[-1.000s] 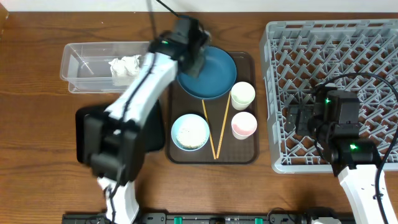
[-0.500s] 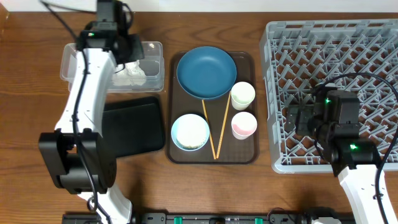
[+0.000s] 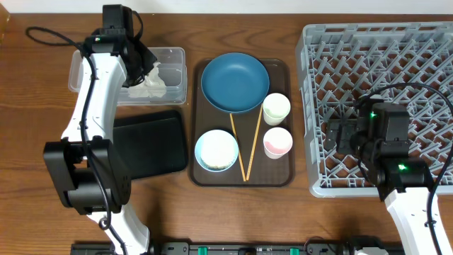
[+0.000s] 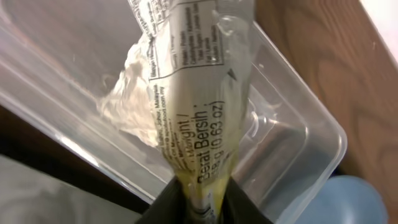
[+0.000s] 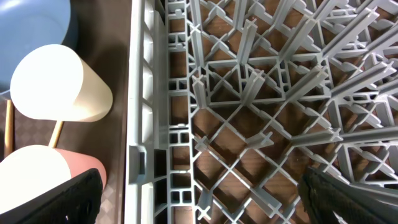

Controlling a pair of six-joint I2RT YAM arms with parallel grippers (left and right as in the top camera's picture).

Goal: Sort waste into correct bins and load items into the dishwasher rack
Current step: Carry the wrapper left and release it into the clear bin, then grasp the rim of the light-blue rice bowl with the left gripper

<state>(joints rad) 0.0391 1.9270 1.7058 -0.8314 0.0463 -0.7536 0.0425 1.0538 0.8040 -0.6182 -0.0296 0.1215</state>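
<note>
My left gripper [image 3: 144, 65] hangs over the clear container [image 3: 92, 60] at the back left. It is opening to let go of a yellow-green printed wrapper [image 4: 199, 106] that dangles into the container [image 4: 298, 118]. Crumpled white tissue [image 3: 154, 83] lies inside, also seen in the left wrist view [image 4: 127, 102]. The blue plate [image 3: 235, 81], light-blue bowl [image 3: 216, 150], pale-green cup [image 3: 276, 108], pink cup [image 3: 277, 142] and chopsticks [image 3: 248, 145] lie on the brown tray. My right gripper [image 3: 338, 134] is open and empty [image 5: 205, 205] over the grey rack's [image 3: 382, 64] left edge [image 5: 155, 124]. I cannot make out the rice.
The flat black tray [image 3: 152, 142] lies in front of the clear container, left of the brown serving tray [image 3: 241, 178]. In the right wrist view the pale-green cup [image 5: 56, 84] and pink cup [image 5: 43, 168] stand just left of the rack wall.
My left arm swung left from over the blue plate to over the clear container, carrying the wrapper. The right arm has not moved.
</note>
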